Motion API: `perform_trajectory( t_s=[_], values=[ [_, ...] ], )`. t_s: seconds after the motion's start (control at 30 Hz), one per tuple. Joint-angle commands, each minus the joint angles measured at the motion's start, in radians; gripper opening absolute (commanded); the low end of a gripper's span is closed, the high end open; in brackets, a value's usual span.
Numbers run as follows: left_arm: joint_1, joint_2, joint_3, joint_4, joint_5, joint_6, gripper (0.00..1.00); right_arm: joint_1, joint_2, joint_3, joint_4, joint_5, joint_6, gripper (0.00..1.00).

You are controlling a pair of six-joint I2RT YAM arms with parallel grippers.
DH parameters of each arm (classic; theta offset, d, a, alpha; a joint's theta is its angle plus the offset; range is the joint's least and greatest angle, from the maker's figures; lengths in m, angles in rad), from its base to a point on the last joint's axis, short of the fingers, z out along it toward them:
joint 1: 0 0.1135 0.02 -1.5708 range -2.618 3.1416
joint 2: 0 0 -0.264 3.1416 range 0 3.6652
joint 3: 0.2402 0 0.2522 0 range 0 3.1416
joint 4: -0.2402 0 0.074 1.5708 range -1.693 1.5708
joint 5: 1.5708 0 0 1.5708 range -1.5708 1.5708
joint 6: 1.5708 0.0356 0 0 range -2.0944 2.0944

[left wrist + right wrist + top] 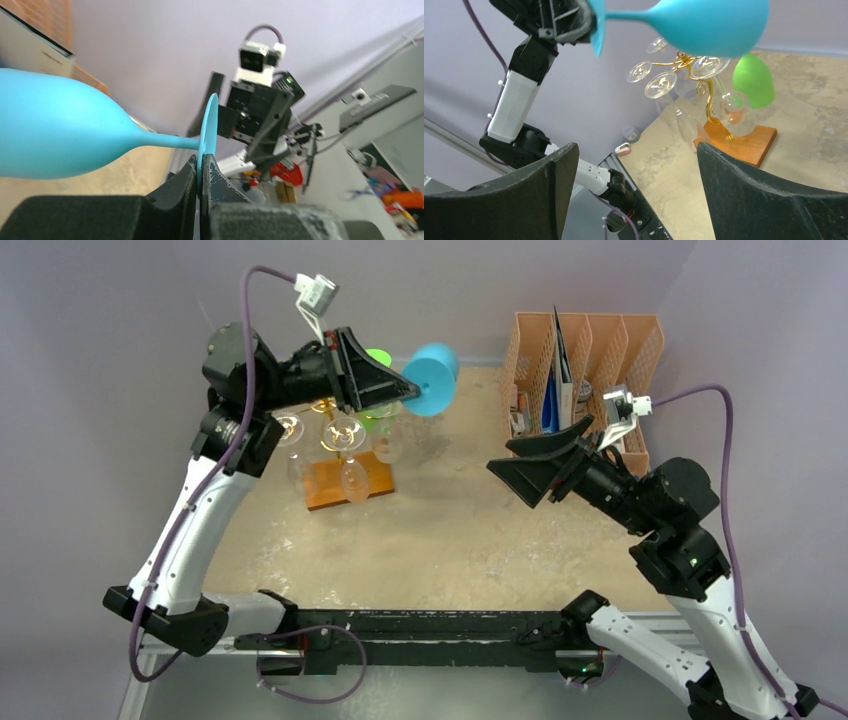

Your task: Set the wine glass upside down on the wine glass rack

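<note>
My left gripper (408, 390) (200, 167) is shut on the flat foot of a blue wine glass (436, 379) (55, 132), which lies sideways in the air with its bowl pointing away. The glass (704, 25) hangs just above and to the right of the wine glass rack (338, 430) (706, 92). The rack is gold wire on a brown wooden base (348, 483), with clear glasses hanging upside down from it. A green glass (378, 360) (752, 80) is at its far side. My right gripper (512, 466) (635, 150) stands wide open and empty, right of the rack.
An orange plastic file organiser (585, 365) holding papers stands at the back right, behind my right arm. The tan tabletop (450, 530) stretches between the rack and the arm bases.
</note>
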Motion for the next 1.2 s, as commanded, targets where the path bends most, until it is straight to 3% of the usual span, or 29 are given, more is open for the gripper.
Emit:
perform_trajectory(
  t_s=[0.0,0.13,0.27,0.43,0.63,0.87,1.17],
  values=[
    [0.143,0.036,0.116,0.041,0.014,0.022,0.0,0.003,-0.016,-0.021,0.057,0.03,-0.052,0.9],
    [0.308,0.13,0.279,-0.006,-0.003,0.033,0.0,0.003,0.003,-0.017,0.062,-0.014,-0.057,0.89],
    [0.425,0.179,0.324,-0.012,-0.027,0.021,0.0,0.003,0.015,-0.02,0.066,-0.043,-0.057,0.88],
    [0.588,0.189,0.27,-0.012,-0.061,0.009,0.0,0.003,0.022,-0.034,0.077,-0.051,-0.05,0.88],
    [0.72,0.184,0.111,0.102,-0.02,-0.092,0.0,0.003,0.042,-0.036,0.083,-0.062,-0.043,0.88],
    [0.796,0.19,0.005,0.137,0.035,-0.181,0.0,0.003,0.056,-0.042,0.085,-0.059,-0.03,0.87],
    [0.806,0.199,-0.051,0.088,0.088,-0.274,0.0,0.003,0.033,-0.052,0.079,-0.002,-0.021,0.86]
  ],
)
